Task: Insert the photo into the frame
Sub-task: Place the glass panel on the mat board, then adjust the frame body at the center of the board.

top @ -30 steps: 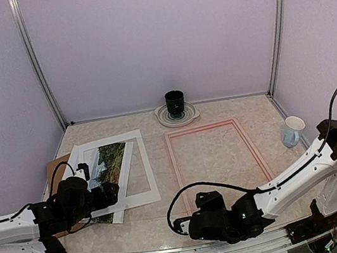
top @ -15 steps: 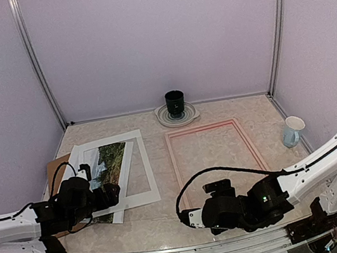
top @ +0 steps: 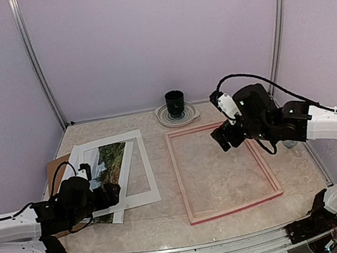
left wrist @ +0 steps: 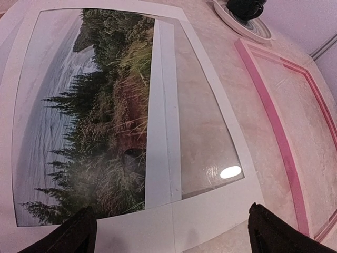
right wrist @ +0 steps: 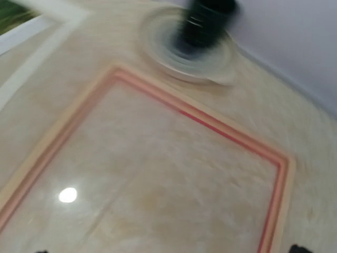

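Just ahead of the wide-open, empty left fingers [left wrist: 76,237] lies the photo [left wrist: 89,132].

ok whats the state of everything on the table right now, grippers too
frame, lying flat, empty
mat board, lying flat
photo, flat under the mat board, not in the frame
backing board, flat, partly under the mat board
black cup, upright on a plate
left gripper, open, low over the mat board
right gripper, open, empty, raised above the frame
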Robot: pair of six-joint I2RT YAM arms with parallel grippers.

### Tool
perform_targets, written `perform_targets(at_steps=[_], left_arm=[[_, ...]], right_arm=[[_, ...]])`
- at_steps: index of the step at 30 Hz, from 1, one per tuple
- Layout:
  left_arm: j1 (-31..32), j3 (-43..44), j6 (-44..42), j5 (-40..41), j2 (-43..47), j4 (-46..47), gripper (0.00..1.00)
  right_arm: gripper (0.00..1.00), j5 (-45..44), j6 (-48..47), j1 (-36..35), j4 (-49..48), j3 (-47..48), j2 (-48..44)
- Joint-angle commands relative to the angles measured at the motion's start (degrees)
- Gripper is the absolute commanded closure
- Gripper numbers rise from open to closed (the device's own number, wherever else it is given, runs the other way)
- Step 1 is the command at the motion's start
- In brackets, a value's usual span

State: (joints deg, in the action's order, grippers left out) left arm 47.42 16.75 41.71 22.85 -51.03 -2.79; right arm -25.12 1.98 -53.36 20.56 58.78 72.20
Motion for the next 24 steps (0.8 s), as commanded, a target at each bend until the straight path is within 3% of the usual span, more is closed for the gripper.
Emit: perform_targets(at_steps=[1,9,24], left_arm=[[0.3,1.0,-0.5,-0.5,0.3,1.2,0.01],[0.4,-0.3,0.3,-0.8,3.4,-0.4,0.01],[0.4,-0.6,1.0,-0.3,5.6,-2.2,0.01]], right_arm=[[0.02,8.8,12.7,11.5,4.0,2.7,3.4],[0.09,16.5,18.5,26.9,0.8,-0.9,10.0],[0.19,18.5,20.0,33.6,-4.8,-4.8,19.4]])
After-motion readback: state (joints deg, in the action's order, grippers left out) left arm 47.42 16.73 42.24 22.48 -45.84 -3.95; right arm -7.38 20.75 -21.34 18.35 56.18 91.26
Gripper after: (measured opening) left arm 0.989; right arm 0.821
